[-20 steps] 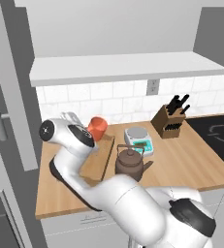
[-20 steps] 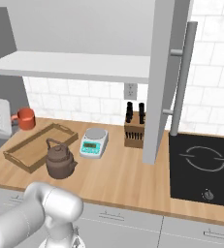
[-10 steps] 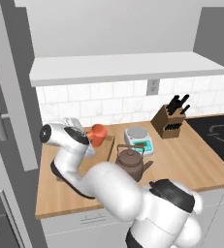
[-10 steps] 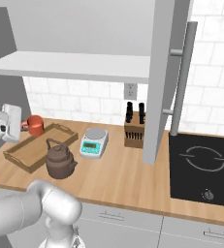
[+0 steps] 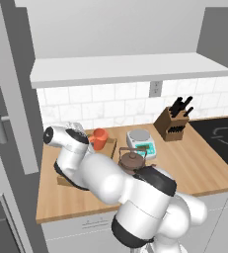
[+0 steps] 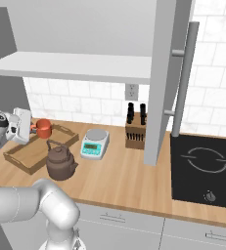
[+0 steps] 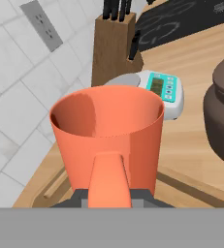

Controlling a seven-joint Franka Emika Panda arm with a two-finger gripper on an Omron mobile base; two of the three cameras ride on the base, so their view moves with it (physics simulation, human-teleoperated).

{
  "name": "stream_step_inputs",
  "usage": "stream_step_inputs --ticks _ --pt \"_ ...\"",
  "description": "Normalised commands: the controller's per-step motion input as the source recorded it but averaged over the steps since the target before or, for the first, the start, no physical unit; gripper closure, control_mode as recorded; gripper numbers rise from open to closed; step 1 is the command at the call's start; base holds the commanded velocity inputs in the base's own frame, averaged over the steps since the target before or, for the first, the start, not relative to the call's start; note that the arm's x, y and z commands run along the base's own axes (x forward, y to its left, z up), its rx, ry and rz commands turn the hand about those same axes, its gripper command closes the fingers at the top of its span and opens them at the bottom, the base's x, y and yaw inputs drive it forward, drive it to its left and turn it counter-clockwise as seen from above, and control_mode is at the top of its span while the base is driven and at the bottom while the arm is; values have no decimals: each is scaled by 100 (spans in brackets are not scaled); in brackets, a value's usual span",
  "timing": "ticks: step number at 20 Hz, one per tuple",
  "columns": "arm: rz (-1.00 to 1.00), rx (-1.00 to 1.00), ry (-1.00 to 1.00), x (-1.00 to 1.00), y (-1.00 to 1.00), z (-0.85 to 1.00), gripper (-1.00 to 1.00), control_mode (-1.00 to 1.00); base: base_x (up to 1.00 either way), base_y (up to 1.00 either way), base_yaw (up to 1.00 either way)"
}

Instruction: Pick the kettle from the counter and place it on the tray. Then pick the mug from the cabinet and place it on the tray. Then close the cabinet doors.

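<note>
One mug (image 7: 107,136) gripped by its handle in the gripper (image 7: 111,196) at lower centre, one kettle (image 6: 60,160), one tray (image 6: 21,157), one scale (image 6: 95,143), one knife block (image 6: 135,131)

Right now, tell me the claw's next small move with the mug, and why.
Probably lower it. The claw is shut on the mug by its handle, and the mug hangs upright over the far end of the tray, apparently still clear of its floor. The kettle sits at the tray's near corner, so that end looks free.
</note>
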Motion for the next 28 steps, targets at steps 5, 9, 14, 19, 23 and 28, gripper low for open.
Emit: stream_step_inputs --ticks 5,9,14,19,23,28 --pt "0 -3 4 35 0 -31 100 -100 0 0 0" --pt "0 0 0 27 0 -35 100 -100 0 0 0" --pt "0 0 0 31 0 -35 100 -100 0 0 0" --pt "0 0 0 34 -5 -35 100 -100 0 0 0" --pt "0 0 2 28 -3 -33 100 -100 0 0 0" --pt "0 0 4 25 0 -26 100 -100 0 0 0"
